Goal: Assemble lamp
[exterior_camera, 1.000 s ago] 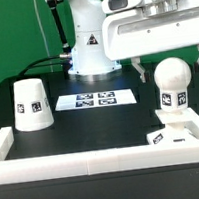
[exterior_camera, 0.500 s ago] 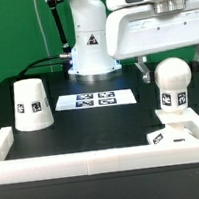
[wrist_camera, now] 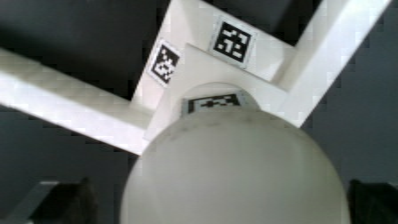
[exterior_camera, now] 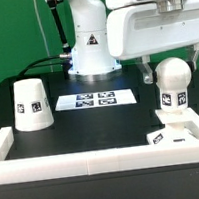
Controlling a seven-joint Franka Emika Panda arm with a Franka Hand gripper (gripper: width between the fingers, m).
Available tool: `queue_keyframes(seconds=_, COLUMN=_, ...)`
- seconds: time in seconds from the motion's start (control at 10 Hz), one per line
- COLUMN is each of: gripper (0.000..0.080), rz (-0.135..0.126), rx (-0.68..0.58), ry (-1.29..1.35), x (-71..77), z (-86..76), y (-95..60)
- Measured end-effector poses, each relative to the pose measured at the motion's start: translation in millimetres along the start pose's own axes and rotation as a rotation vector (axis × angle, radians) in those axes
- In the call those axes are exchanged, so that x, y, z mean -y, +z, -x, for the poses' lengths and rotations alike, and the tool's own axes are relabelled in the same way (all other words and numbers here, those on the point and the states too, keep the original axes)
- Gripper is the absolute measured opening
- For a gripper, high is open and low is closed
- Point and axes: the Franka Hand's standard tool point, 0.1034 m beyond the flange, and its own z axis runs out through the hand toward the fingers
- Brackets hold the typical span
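Note:
The ball-topped bulb [exterior_camera: 173,82] stands upright on the flat angular base [exterior_camera: 178,134] at the exterior view's right, in the corner of the border frame. My gripper [exterior_camera: 173,73] is open and hangs over the bulb, with one finger on each side of the ball top and a gap on both sides. In the wrist view the bulb [wrist_camera: 231,165] fills the space between the dark fingers [wrist_camera: 61,202], with the tagged base [wrist_camera: 228,45] beyond it. The tapered shade [exterior_camera: 31,104] stands mouth down at the exterior view's left, far from the gripper.
The marker board [exterior_camera: 97,99] lies flat at the middle back. The long white border frame [exterior_camera: 85,161] runs along the front and up both sides. The robot's base [exterior_camera: 89,43] stands behind the marker board.
My gripper has turned in place and still sits over the bulb. The bulb, base and shade have not moved.

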Motion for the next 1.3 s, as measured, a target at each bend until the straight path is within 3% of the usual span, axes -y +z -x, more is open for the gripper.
queue_keyframes(seconds=0.2, gripper=0.0699, rz=0.022, rx=0.006, ry=-0.208, x=-1.4, z=-1.9, y=-1.3)
queue_keyframes(seconds=0.5, gripper=0.0699, rz=0.019, rx=0.020, ry=-0.433, x=0.2, z=-0.7, y=2.6)
queue_keyframes(seconds=0.8, gripper=0.0699, rz=0.040, rx=0.046, ry=-0.664, x=4.2, z=-4.2, y=4.8)
queue_keyframes(seconds=1.3, gripper=0.0699, rz=0.059, rx=0.074, ry=-0.808, x=2.0, z=-1.4, y=7.1)
